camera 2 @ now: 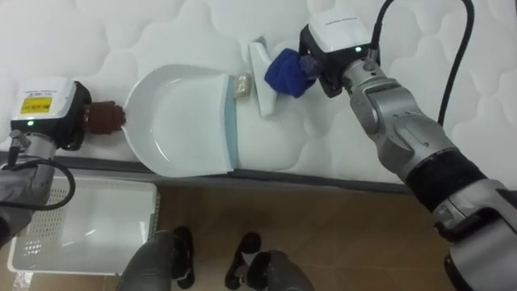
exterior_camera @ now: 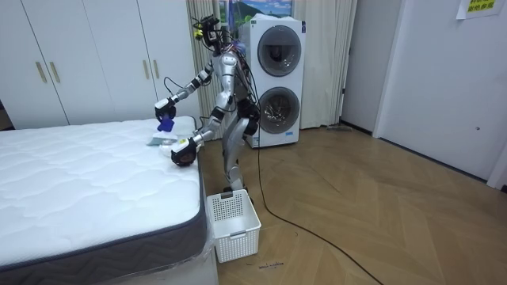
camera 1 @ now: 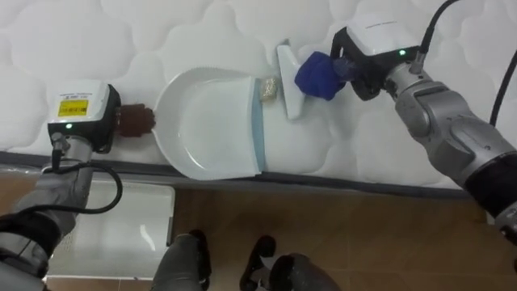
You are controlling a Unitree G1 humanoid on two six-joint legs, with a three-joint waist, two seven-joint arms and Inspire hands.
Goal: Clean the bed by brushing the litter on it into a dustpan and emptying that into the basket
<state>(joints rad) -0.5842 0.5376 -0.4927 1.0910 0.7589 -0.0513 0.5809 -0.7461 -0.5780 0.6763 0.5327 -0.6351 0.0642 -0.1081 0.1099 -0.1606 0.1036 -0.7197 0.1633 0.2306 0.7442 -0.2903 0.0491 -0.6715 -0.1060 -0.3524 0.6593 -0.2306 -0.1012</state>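
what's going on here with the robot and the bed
The robot stands at the edge of the bed, cleaning it. Its left hand grips the handle of a white dustpan that lies flat on the bed. Its right hand holds a small brush at the dustpan's open lip. A little beige scrap lies right at that lip, between the two. A white basket sits on the floor beside the bed.

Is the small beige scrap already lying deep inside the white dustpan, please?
No, the scrap lies at the open front edge of the dustpan, right beside the head of the brush.
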